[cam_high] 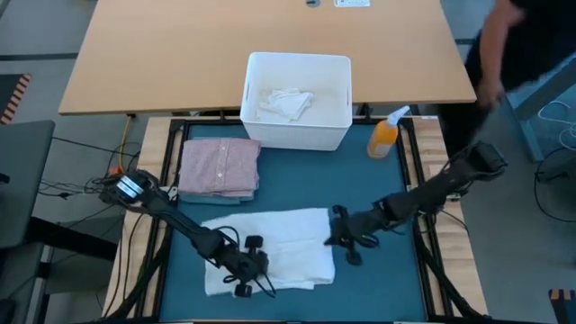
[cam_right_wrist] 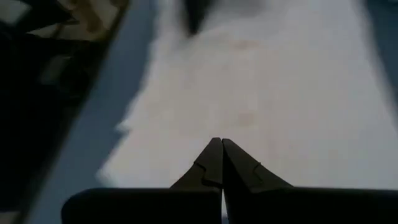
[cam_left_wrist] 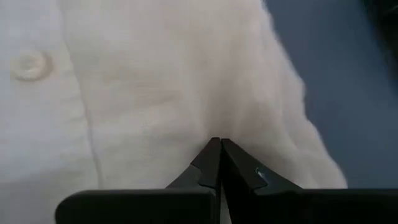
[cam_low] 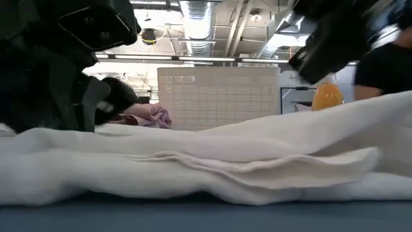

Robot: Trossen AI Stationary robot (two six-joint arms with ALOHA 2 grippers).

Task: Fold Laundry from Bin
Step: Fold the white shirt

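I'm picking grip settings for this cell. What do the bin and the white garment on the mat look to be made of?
The bin: likely rigid plastic, smooth white walls, rounded corners. The white garment: soft woven cloth, probably cotton, matte; it creases and shows a sewn button in the left wrist view.

Teal mat (cam_high: 378, 279) carries white cloth (cam_high: 279, 243), pink shirt (cam_high: 220, 167), white bin (cam_high: 337, 135), orange bottle (cam_high: 385, 137)

Four garments are counted: one white cloth piece (cam_high: 270, 250) before the bin (cam_high: 297, 126), one pink shirt, one blue-green piece under the shirt, one white piece (cam_high: 286, 103) inside the bin. One orange spray bottle (cam_high: 385, 137) is seen beside the bin.
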